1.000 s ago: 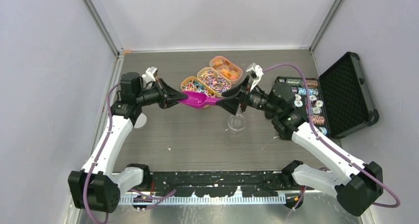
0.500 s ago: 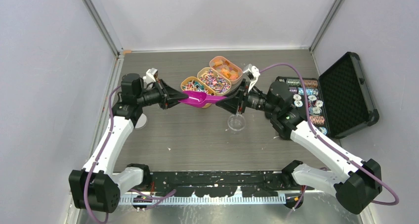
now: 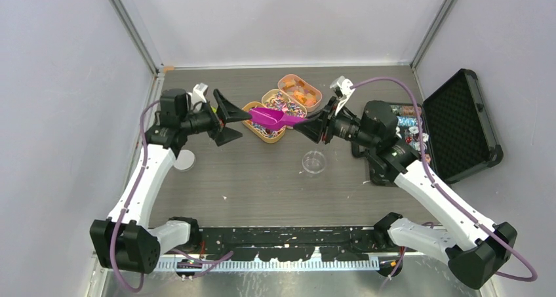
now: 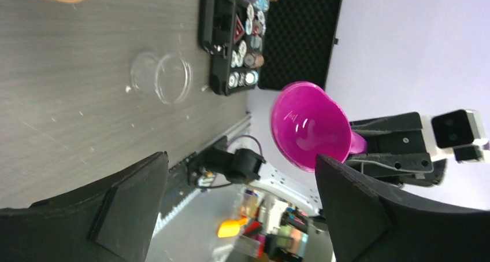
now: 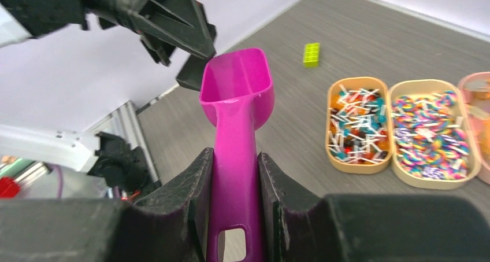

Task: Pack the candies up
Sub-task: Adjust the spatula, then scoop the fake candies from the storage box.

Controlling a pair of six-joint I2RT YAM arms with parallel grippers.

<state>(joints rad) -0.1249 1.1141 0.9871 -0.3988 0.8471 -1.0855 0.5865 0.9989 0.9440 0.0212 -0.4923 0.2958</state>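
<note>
While the right gripper (image 3: 307,122) clamps the magenta scoop (image 3: 267,117) at upper centre, the left gripper (image 3: 231,118) gapes wide, empty.

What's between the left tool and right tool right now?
The magenta scoop: handle clamped in the right tool, empty bowl facing the open left tool. Clearest in the top view.

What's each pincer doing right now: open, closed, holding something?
Left pincer: open, holding nothing.
Right pincer: closed on the handle of the magenta scoop.
</note>
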